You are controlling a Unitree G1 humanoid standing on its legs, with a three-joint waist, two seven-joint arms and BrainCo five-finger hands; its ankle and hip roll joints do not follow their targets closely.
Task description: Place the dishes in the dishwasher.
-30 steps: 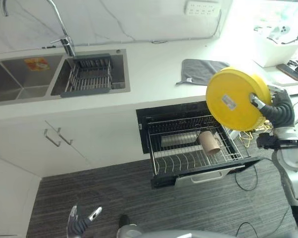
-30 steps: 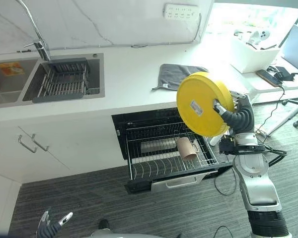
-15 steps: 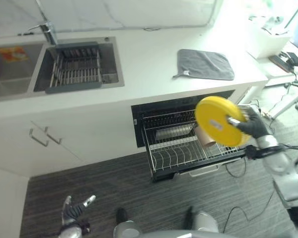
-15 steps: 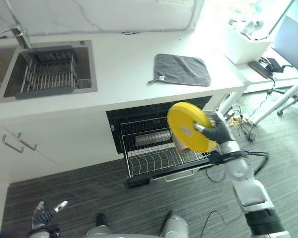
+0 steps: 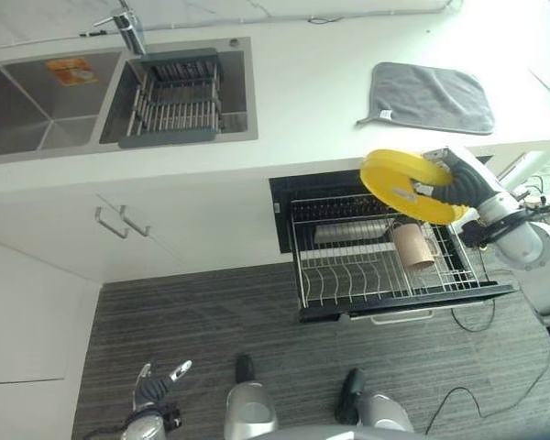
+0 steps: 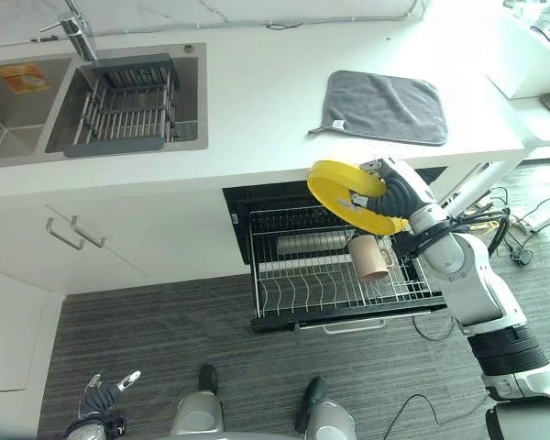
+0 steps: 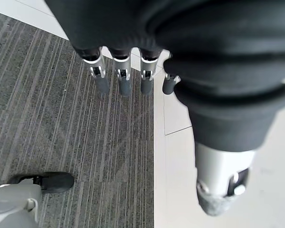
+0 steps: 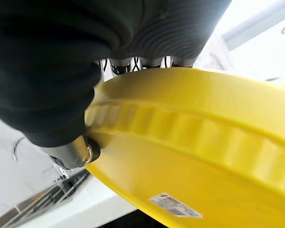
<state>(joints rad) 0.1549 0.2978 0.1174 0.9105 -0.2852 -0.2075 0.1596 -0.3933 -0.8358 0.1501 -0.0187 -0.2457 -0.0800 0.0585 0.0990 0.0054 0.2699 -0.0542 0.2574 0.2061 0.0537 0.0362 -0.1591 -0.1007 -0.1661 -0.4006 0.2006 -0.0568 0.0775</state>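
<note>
From the left eye view I see my right hand [image 5: 466, 183] pinching the yellow plate [image 5: 405, 183] at its rim, holding it tilted in the air above the back right part of the pulled-out dishwasher rack [image 5: 348, 280], where a brown cup [image 5: 412, 246] already lies on its side; the plate has not yet touched the wires. The right eye view gives me the same picture from a little aside: the plate hangs near the counter edge [image 6: 257, 174], with the grey cloth [image 6: 383, 107] on the counter behind it and the empty row of upright tines toward the rack's front. My left wrist view shows my left hand [image 7: 123, 71] hanging idle over the striped floor [image 7: 61, 123], fingers straight and relaxed, holding nothing. In my right wrist view the thumb [image 8: 73, 152] presses under the plate's rim and the fingers [image 8: 140, 61] hook over its far edge, a firm pinch. To do this well, I judge I should turn the plate upright on edge, line it up with a free slot clear of the cup, and lower it slowly before letting go.
</note>
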